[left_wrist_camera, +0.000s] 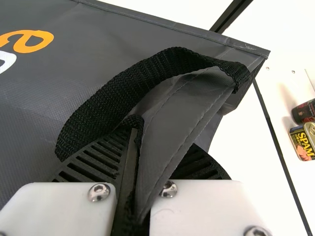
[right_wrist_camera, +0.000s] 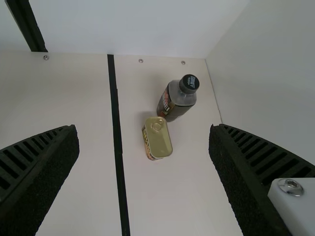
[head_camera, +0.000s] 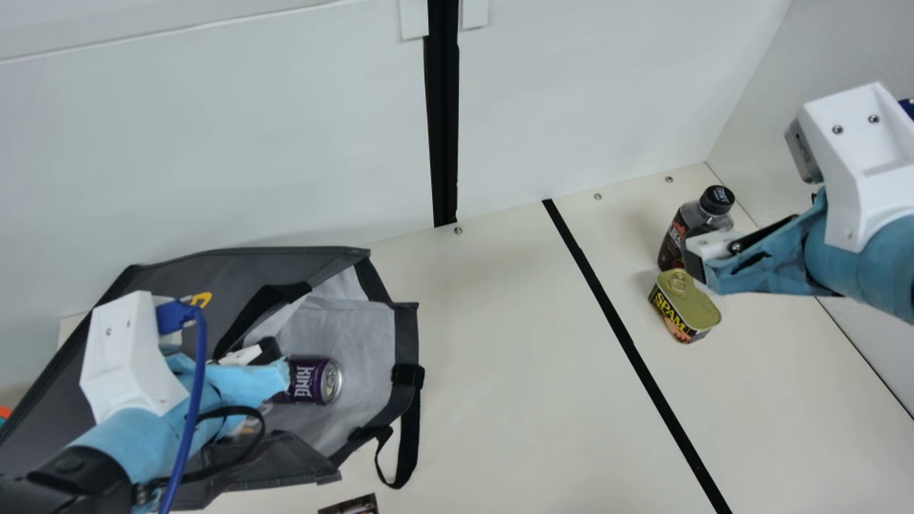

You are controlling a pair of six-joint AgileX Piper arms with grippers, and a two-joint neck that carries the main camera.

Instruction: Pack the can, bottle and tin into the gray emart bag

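At left, the gray bag (head_camera: 243, 268) was pinched by the left gripper (head_camera: 271, 351); fingers of the right gripper (head_camera: 695, 267) were spread.

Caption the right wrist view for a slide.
Open right pincer, with the bottle and tin standing on the table beyond it.

On the left of the desk (head_camera: 493, 357), the emart bag (head_camera: 357, 321) lies with its mouth facing right, the can (head_camera: 303, 380) inside. On the right, past a dividing strip (head_camera: 631, 345), the bottle (head_camera: 682, 230) stands with the tin (head_camera: 685, 307) just before it. Behind is a wall (head_camera: 571, 93).
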